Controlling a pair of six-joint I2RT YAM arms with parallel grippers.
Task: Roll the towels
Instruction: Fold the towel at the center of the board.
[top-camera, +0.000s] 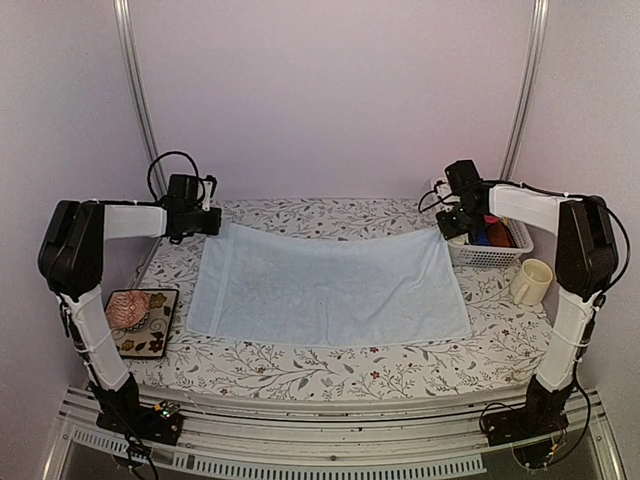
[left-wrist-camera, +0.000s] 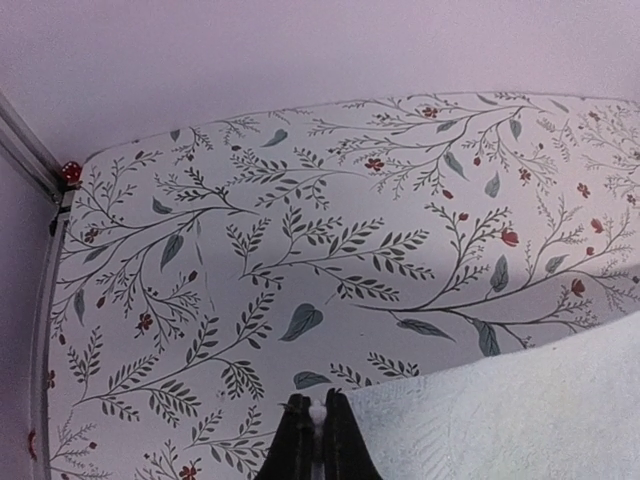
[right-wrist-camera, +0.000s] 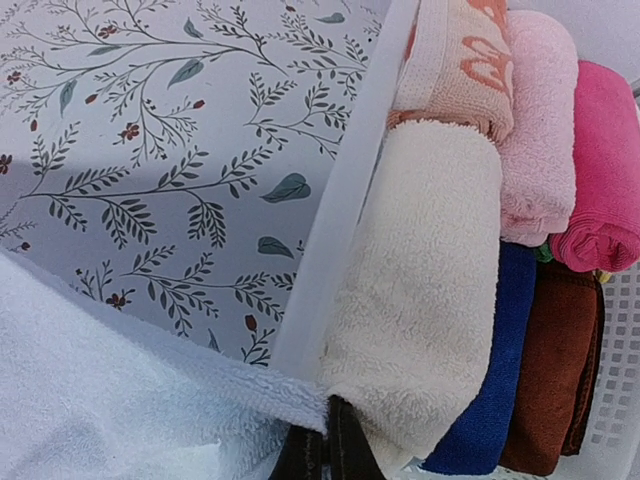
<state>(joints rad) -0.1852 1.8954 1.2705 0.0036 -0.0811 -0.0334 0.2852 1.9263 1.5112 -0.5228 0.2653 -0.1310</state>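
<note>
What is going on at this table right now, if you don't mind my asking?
The two arms are working on the light blue towel, which lies spread flat on the floral table. The left gripper pinches its far left corner and the right gripper its far right corner, beside the white basket of rolled cloths. No rolling has started yet.

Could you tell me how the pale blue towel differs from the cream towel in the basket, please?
The pale blue terry towel lies spread open; the cream fluffy towel is rolled. The blue one is on the floral table, the cream one packed in the white plastic basket. Both are soft cloth.
</note>
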